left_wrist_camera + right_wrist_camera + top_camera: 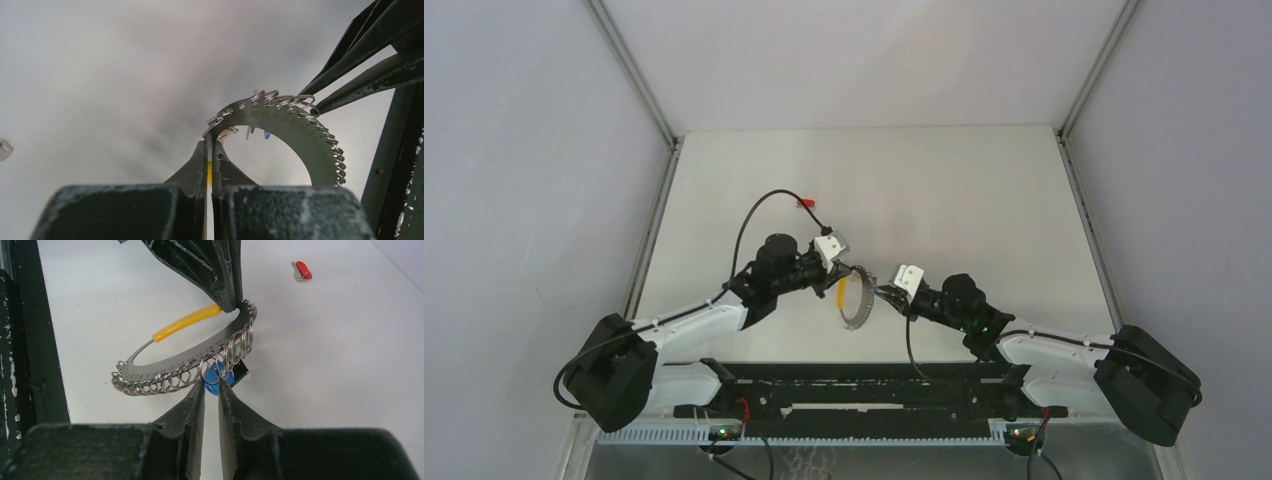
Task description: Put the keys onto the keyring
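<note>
Between the two grippers: the keyring (856, 303), a flat metal ring held up on edge. It has numbers stamped round it and a whole row of small split rings (150, 385) hanging off its outer edge.
Left gripper (210, 147): clamped tight on the keyring's rim, fingers pressed together with basically no gap.
Yellow piece (186, 322): long thin thing running from the left fingers across the keyring's opening. A sliver of it shows between those fingers too. Can't tell if it's a key or something else.
Right gripper (211, 390): narrow, just a slim gap between the fingers. The tips are up against the split rings, further round the rim from where the left one grips. Whether it's actually pinching anything, honestly can't tell.
Blue key (217, 375): its blue head hangs among the split rings right at the right gripper's tips, touching them or as good as.
Dark bit (240, 374): sits just beside the blue head, too small to make out.
Red key (805, 202): lying flat on the table on the far side, well apart from the keyring and both grippers. It's right by the left arm's cable in the top view.
Table (984, 200): plain white.
</note>
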You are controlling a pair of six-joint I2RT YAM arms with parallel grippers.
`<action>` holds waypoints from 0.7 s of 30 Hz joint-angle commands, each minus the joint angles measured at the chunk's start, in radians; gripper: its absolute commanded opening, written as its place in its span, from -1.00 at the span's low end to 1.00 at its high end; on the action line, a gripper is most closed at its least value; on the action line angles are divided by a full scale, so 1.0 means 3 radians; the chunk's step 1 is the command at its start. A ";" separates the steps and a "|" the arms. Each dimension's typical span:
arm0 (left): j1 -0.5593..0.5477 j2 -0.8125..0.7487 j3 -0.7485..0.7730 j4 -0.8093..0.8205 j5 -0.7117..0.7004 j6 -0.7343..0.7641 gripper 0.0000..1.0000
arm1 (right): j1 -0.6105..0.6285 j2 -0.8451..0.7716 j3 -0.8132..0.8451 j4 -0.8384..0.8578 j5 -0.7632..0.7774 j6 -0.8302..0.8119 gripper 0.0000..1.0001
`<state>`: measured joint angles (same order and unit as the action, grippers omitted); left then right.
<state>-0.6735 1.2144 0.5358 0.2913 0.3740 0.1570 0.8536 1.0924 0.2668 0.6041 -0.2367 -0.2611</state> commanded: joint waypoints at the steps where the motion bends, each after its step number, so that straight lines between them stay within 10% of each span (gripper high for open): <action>1: -0.0005 -0.0115 -0.0043 0.0166 0.0175 -0.0088 -1.00 | 0.0018 -0.0056 0.0005 0.0353 0.0120 0.0117 -0.70; 21: 0.0000 0.0022 0.0069 0.0172 0.0251 -0.0427 -0.99 | 0.0053 0.0038 0.0081 0.0451 0.0003 0.0101 -0.72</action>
<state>-0.6670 1.2190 0.5358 0.2981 0.3721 0.0906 0.8558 1.0962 0.2665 0.6495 -0.2340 -0.2245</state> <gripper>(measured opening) 0.013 0.133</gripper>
